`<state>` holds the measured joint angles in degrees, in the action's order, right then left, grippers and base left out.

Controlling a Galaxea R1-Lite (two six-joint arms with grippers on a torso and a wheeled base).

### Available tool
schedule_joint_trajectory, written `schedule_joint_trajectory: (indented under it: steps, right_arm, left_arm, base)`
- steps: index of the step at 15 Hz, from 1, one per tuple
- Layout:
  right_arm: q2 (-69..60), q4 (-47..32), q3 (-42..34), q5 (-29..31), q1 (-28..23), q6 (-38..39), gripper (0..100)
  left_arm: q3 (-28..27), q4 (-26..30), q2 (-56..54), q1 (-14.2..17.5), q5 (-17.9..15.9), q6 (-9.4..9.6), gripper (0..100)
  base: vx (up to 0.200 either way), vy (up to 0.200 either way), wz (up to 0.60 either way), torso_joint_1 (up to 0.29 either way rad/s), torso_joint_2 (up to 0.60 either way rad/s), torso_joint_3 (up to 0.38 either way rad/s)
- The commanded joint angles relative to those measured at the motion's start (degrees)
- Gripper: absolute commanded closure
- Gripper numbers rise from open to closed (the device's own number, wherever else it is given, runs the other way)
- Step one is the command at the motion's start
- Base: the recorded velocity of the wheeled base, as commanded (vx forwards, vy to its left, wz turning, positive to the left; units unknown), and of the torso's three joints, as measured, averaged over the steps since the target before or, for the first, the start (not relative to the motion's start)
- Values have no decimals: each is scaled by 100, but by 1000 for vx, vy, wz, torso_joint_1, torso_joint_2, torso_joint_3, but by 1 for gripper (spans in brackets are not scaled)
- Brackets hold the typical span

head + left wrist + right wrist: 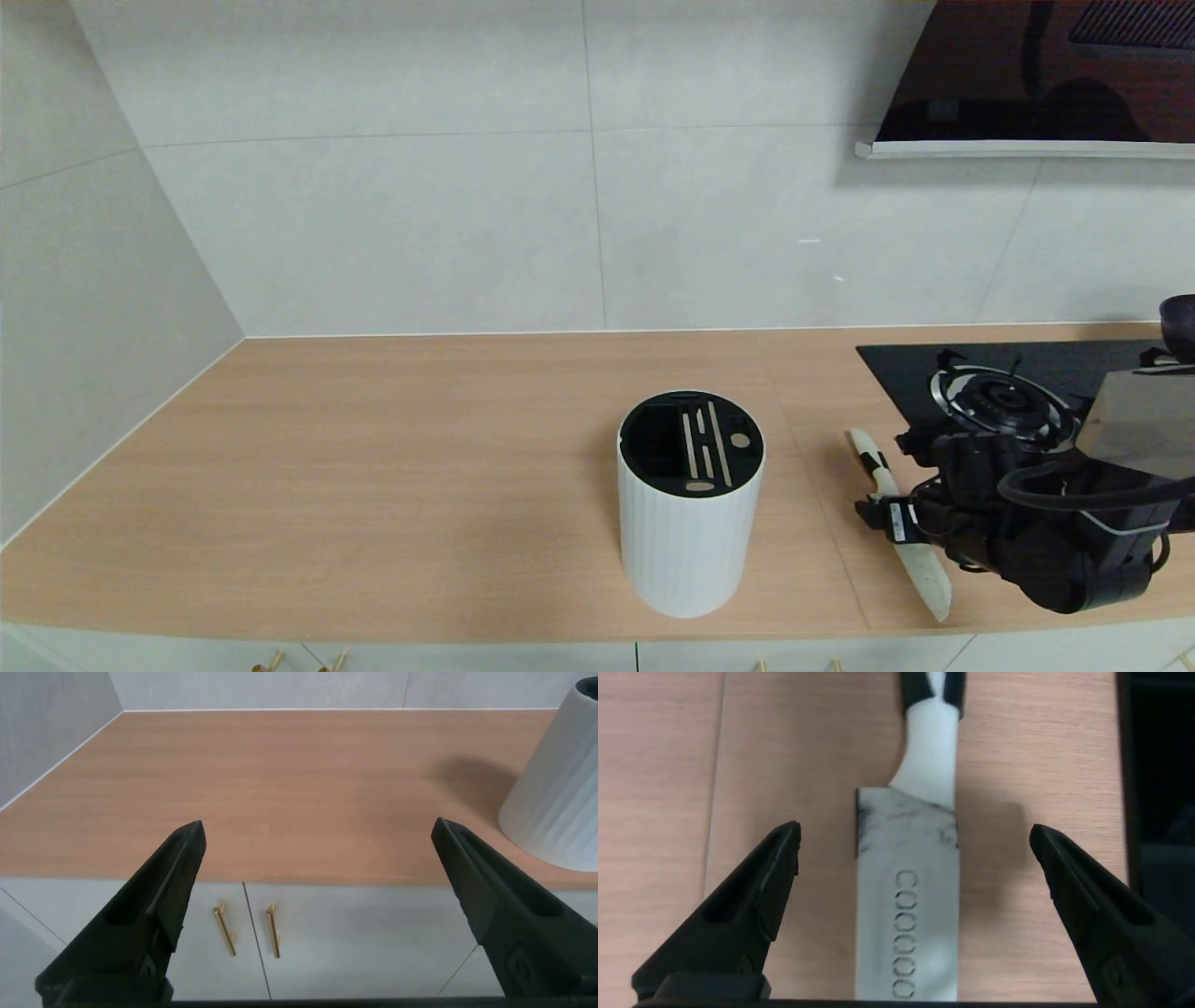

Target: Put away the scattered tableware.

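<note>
Right wrist view: knife (910,896) flat on table (420,448), 3 o'clock of block (691,504), handle toward 12. Right jaws spread wide, one on each side of the blade near its heel. Left jaws open too, short of the table's front edge. Knife looks stiff, light, slick and sharp; grab the handle, not the blade.

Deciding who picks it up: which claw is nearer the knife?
Right. The right claw is open above the knife, fingers either side of it. The left claw is short of the front edge of the counter, left of the white holder.
</note>
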<state>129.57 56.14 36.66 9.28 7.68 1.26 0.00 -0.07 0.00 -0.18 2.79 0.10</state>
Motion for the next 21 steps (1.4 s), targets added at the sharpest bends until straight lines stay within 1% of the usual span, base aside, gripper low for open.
schedule_joint_trajectory:
  steps: [1,4,5,15,19,21]
  right_arm:
    - [77,2,52,13,-12,6,0]
    - [86,2,61,4,-12,6,0]
    - [94,2,61,4,-12,15,100]
    - [138,46,43,-22,-3,6,100]
    - [-538,46,-53,-40,-3,15,100]
    - [-952,46,-256,-66,5,-20,100]
  left_arm:
    - [0,-1,0,1,2,-1,0]
    - [0,-1,0,1,2,-1,0]
    - [0,-1,0,1,2,-1,0]
    - [0,-1,0,1,2,-10,0]
    - [0,-1,0,1,2,-36,0]
    - [0,-10,0,1,11,-54,0]
  base:
    - [0,0,0,0,0,0]
    - [0,0,0,0,0,0]
    - [0,0,0,0,0,0]
    - [0,0,0,0,0,0]
    - [0,0,0,0,0,0]
    - [0,0,0,0,0,0]
